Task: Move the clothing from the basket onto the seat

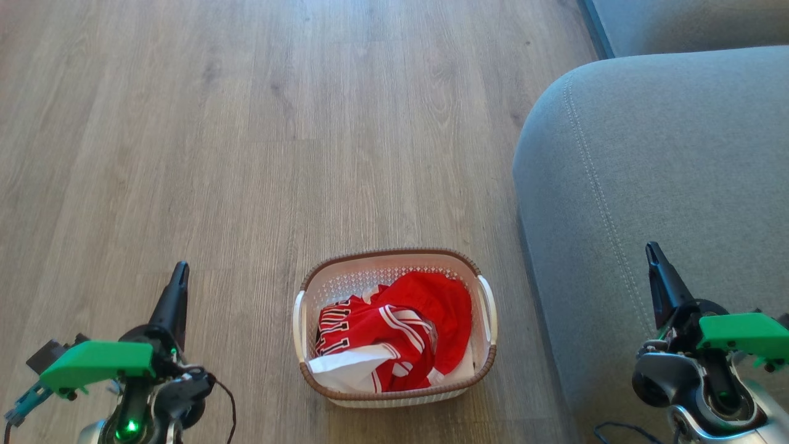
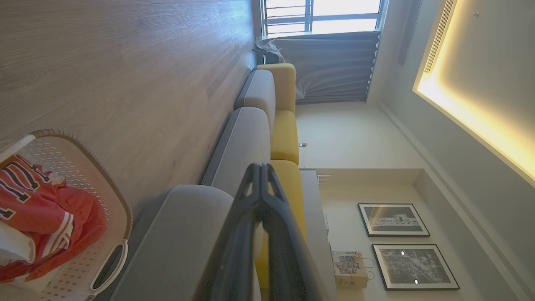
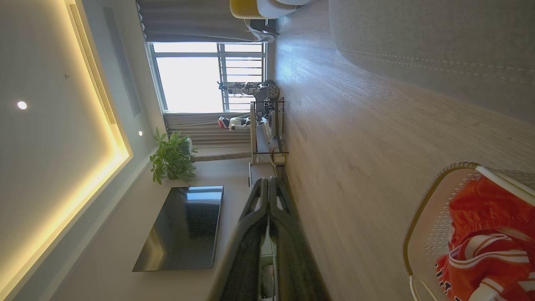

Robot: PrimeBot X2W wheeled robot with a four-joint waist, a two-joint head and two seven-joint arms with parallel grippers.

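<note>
Bright red clothing (image 1: 400, 330) with white-striped trim lies bunched in the white perforated basket (image 1: 370, 274), which stands on the wood floor in front of me. It also shows in the left wrist view as the clothing (image 2: 46, 217) in the basket (image 2: 117, 200), and in the right wrist view as the clothing (image 3: 485, 234) in the basket (image 3: 426, 221). The grey seat (image 1: 653, 185) is just right of the basket. My left gripper (image 1: 180, 271) is shut and empty, left of the basket. Over the seat's front, my right gripper (image 1: 651, 250) is shut and empty.
Wood floor (image 1: 246, 123) stretches wide ahead and to the left. A second grey cushion (image 1: 690, 24) lies beyond the seat. Yellow back cushions (image 2: 284, 133) line the sofa. A television (image 3: 184, 228), a plant (image 3: 171, 159) and a rack of equipment (image 3: 263, 121) stand across the room.
</note>
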